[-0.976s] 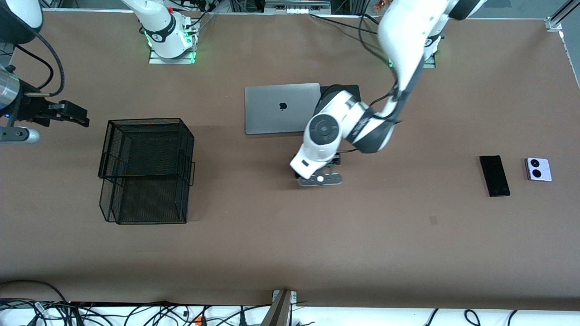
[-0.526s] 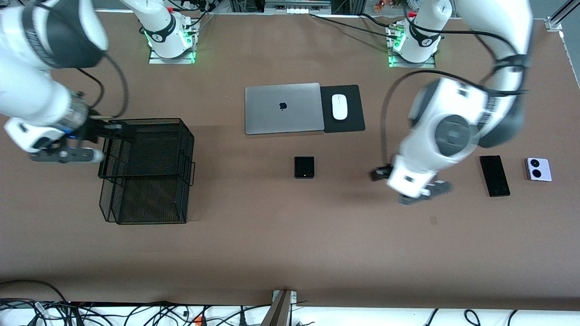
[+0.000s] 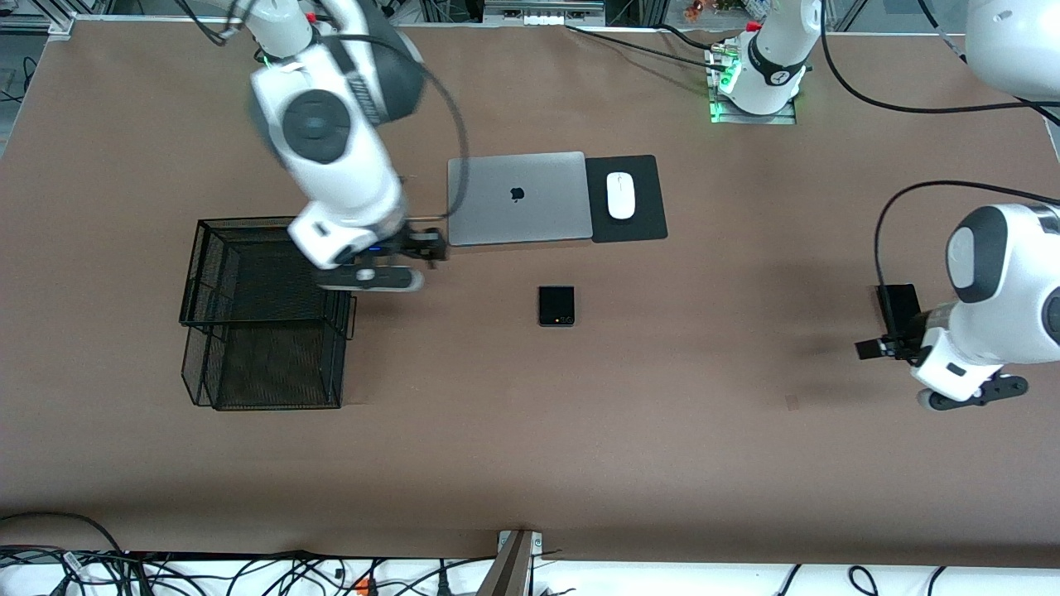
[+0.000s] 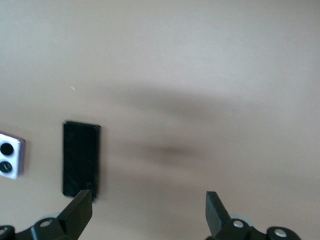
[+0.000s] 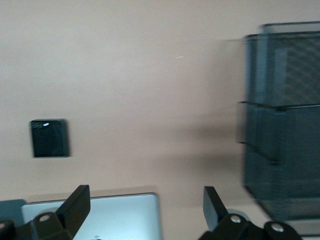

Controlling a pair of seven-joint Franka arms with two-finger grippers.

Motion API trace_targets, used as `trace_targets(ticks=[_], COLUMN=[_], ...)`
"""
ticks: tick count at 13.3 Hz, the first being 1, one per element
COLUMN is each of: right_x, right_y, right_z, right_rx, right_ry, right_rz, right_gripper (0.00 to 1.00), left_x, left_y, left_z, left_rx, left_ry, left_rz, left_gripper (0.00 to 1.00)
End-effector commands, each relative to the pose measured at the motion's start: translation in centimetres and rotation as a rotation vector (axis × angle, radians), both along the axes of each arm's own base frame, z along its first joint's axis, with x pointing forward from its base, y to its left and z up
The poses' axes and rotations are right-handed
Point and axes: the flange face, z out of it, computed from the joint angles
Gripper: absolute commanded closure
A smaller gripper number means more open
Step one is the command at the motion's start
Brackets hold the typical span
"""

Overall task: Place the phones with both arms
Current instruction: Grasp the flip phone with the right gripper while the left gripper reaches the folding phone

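A small squarish black phone [image 3: 556, 305] [image 5: 49, 138] lies mid-table, nearer the front camera than the laptop. The long slim black phone [image 3: 897, 302] [image 4: 81, 157] lies toward the left arm's end, partly covered by the left arm. Beside it lies the lavender-white phone [image 4: 10, 156] with two black lenses, hidden in the front view. My left gripper [image 3: 878, 346] [image 4: 148, 210] hangs open and empty over the table next to the long phone. My right gripper [image 3: 426, 246] [image 5: 145, 202] is open and empty over the laptop's corner, between basket and laptop.
A black wire-mesh basket [image 3: 199, 248] [image 5: 280, 125] stands toward the right arm's end. A closed grey laptop [image 3: 515, 197] [image 5: 100, 215] lies mid-table near the bases, with a white mouse [image 3: 619, 195] on a black pad [image 3: 646, 219] beside it.
The left arm swung from the small black phone at mid-table out to the long phone. The right arm swung from its end of the table, across the basket, to the laptop's corner. Both grippers stayed open.
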Motion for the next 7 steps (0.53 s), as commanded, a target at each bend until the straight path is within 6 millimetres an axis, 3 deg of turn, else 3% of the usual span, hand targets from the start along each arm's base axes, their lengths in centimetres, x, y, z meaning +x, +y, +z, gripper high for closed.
trace_targets(ticks=[1,2,4,7], right_x=[0.2,0.2,-0.7,-2.3], right_y=[7.5,10.4,14.9,18.3], right_z=[-3.3,-4.5,-7.0,-10.2], right_rx=[0.009,0.021,0.048,0.093], right_ry=[-0.020,-0.030,-0.056,-0.092], right_rz=[0.029,0.040,0.041,0.055], right_gripper=[0.00,0.00,0.00,0.00], left_x=[-0.9,-1.8,-3.9,-6.6], left_y=[3.9,6.2,7.5,8.9], left_z=[-0.8,-2.1,-4.1,-6.8], left_rx=[0.005,0.004,0.002,-0.002], left_ry=[-0.027,-0.052,-0.118,-0.164], left_rz=[-0.059,-0.058,-0.099,-0.086], left_gripper=[0.00,0.00,0.00,0.00])
